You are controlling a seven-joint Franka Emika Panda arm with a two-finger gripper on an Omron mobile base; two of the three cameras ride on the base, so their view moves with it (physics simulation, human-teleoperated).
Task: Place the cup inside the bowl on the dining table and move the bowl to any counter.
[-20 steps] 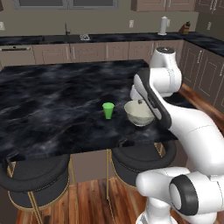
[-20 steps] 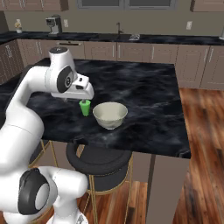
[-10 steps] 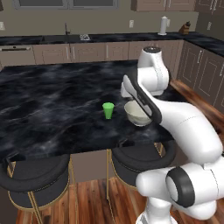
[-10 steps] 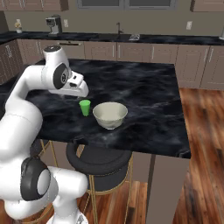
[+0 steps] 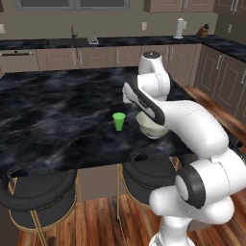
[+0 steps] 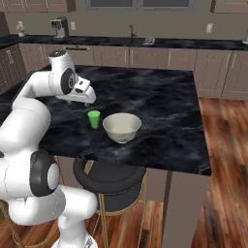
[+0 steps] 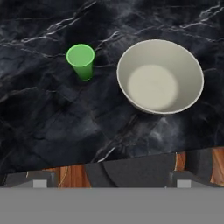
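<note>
Bare marble lies on the table (image 6: 164, 111) all round the cup (image 6: 94, 118) and bowl (image 6: 122, 127); they stand near each other, apart, with a gap between them. Nothing stands above either. The gripper (image 6: 83, 98) hangs open high up on the near side of the cup. Stools (image 5: 38, 194) stand below the near edge.

bowl (image 5: 153, 127) partly hidden behind the arm in the left base view, stool (image 7: 135, 174) cut off at the hand view's lower edge
</note>
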